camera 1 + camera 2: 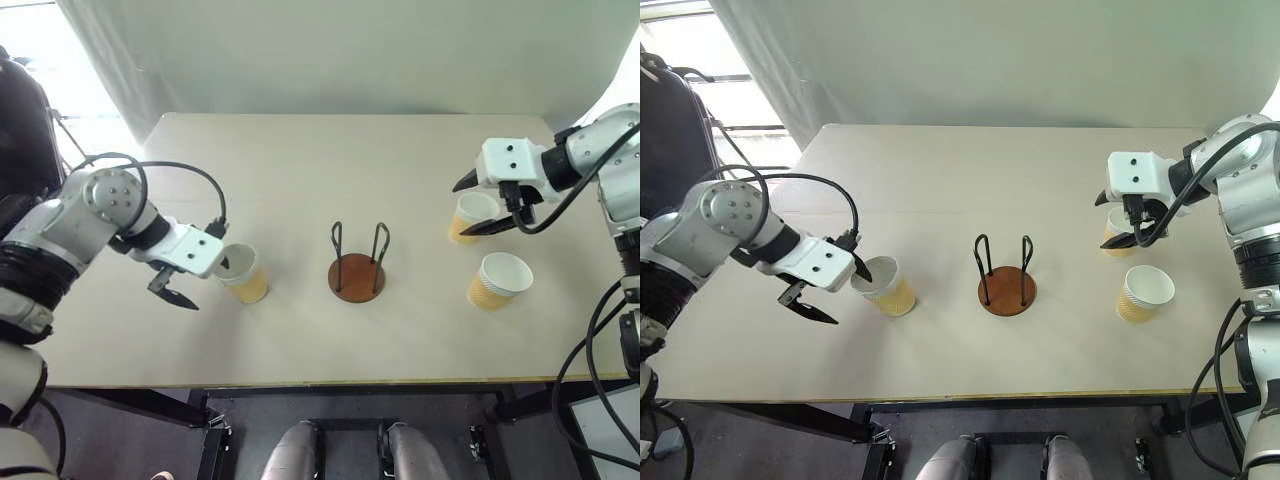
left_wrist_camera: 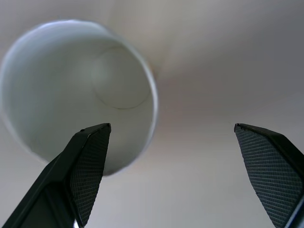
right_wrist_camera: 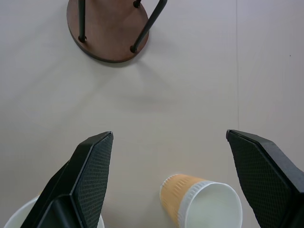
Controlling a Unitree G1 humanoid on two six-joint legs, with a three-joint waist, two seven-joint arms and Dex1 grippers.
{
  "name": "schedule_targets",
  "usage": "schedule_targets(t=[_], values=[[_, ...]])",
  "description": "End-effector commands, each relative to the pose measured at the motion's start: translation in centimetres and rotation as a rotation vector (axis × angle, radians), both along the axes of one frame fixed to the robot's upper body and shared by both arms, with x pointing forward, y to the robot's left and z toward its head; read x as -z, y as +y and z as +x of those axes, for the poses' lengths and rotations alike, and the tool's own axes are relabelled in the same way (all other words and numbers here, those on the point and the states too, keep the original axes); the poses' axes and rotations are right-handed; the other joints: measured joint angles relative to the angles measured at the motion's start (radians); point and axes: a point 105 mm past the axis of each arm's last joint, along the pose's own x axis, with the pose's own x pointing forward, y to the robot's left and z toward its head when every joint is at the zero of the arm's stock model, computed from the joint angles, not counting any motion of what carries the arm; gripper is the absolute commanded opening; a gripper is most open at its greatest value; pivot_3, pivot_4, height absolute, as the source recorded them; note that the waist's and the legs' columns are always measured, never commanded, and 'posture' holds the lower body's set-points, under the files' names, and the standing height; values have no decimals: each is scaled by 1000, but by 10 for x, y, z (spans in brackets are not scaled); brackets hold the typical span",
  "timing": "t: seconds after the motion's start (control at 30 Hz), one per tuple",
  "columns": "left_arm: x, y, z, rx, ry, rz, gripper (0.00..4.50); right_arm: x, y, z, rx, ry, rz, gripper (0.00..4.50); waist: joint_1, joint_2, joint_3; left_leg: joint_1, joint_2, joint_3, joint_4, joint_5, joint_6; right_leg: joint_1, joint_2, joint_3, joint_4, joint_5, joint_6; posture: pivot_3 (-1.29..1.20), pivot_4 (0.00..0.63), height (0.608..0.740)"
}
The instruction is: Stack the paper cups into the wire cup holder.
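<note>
Looks like the pick-up step: the left gripper (image 1: 197, 276), jaws spread wide and empty, hangs right over the tan paper cup with the white rim (image 1: 241, 272) just left of the still-empty black-wire, brown-disc cup holder (image 1: 357, 264), so next it needs to straddle the rim and close, while the right gripper (image 1: 486, 203) waits partly open above another cup (image 1: 471, 217).

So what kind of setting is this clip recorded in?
Most likely an indoor test or lab setup, not a home: a plain pale table backed by a white curtain, carrying just three paper cups and a wire cup holder, with daylight at the left.
</note>
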Motion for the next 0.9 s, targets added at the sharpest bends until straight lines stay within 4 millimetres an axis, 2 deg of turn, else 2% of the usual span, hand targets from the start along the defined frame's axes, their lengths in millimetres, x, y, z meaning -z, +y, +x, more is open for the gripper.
schedule_targets(t=[0.03,0.27,0.37,0.7,0.9], values=[[-5,2,-2,25,-5,2,4500,-12,0,-4,-13,-50,9,3899,0,0,0,0,0,0,0,0,0,0,0,0,0,0,0,0,150,740],[-4,-1,2,42,-18,-7,4500,-13,0,-3,-12,-55,8,3899,0,0,0,0,0,0,0,0,0,0,0,0,0,0,0,0,150,740],[-5,-5,5,51,-27,-25,3870,-13,1,-3,-13,-55,10,3920,0,0,0,0,0,0,0,0,0,0,0,0,1,0,0,0,150,740],[-16,-8,14,67,-65,-2,144,-7,-2,-6,-8,-40,11,3920,1,0,0,0,0,0,1,0,0,0,0,0,0,0,0,0,150,740],[-24,-10,16,50,-65,-1,43,-2,-8,-8,3,-11,15,3920,1,0,0,0,0,0,1,1,1,0,0,0,1,0,0,0,150,740]])
